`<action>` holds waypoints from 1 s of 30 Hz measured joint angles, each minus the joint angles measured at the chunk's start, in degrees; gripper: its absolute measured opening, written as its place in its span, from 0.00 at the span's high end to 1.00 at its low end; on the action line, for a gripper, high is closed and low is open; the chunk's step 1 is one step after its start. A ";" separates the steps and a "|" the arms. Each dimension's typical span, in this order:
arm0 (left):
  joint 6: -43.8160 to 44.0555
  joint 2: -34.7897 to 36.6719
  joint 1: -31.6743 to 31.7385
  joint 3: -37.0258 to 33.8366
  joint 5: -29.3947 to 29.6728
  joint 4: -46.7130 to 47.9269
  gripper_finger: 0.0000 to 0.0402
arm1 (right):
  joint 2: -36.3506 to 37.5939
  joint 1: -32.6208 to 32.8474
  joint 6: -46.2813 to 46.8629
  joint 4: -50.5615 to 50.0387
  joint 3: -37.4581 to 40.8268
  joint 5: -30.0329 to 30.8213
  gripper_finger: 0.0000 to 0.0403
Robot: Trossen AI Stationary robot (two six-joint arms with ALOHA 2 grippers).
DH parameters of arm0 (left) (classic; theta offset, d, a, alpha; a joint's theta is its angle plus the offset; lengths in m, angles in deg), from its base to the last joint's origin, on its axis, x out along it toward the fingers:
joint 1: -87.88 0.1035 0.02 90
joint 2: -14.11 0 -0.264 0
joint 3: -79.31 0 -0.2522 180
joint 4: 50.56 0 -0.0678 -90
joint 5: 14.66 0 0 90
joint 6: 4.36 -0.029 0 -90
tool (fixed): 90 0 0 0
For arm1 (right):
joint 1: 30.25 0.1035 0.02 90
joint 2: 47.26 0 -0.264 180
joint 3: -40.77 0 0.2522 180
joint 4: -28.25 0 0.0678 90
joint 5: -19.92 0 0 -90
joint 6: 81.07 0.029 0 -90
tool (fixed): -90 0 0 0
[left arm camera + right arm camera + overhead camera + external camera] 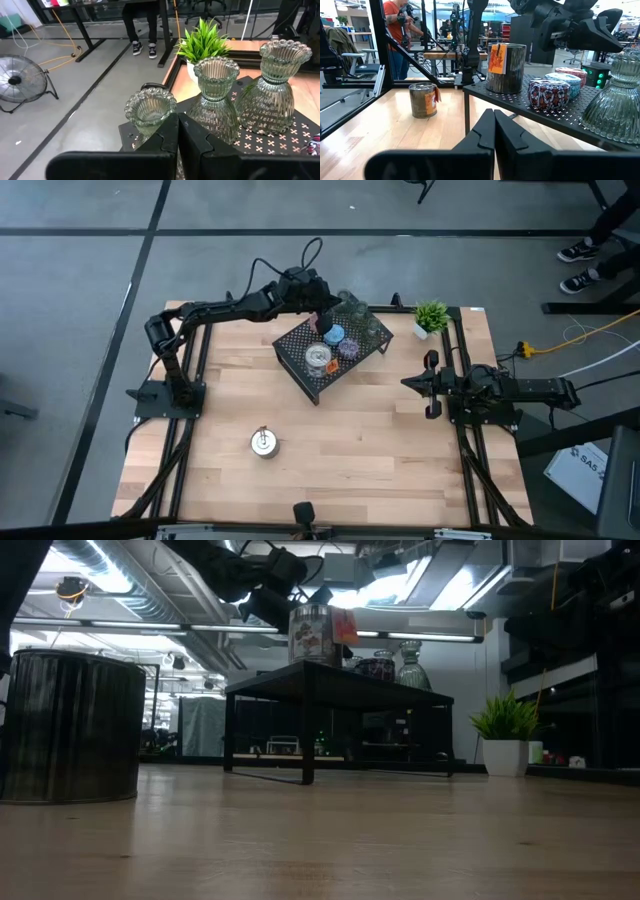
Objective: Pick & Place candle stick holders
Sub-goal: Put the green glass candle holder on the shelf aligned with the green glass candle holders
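Left gripper (pixel 325 308) over the rack (pixel 300 352) at the counter's (pixel 380 440) far edge, jaws closed, empty. Right gripper (pixel 408 382) at the right edge, jaws closed, empty. Rack holds three glass holders (pixel 214 95), a silver holder (pixel 318 357), blue holder (pixel 333 334), purple holder (pixel 349 347). One silver tin (pixel 263 442) stands near the front edge.

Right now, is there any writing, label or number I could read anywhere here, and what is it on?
"SA5", apparently: white box on the floor beside the table; rest too small.
Orange tag on the silver candle holder on the black mesh rack: blurred, unreadable.
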 joint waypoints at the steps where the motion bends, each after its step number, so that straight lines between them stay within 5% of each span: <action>1: 0.00 0.00 0.00 0.00 0.00 0.04 1.00 | 0.00 0.00 0.01 0.02 -0.02 0.02 1.00; 30: -1.14 -2.36 1.46 0.00 -0.98 -4.02 1.00 | 0.00 0.00 0.02 0.02 0.00 0.02 1.00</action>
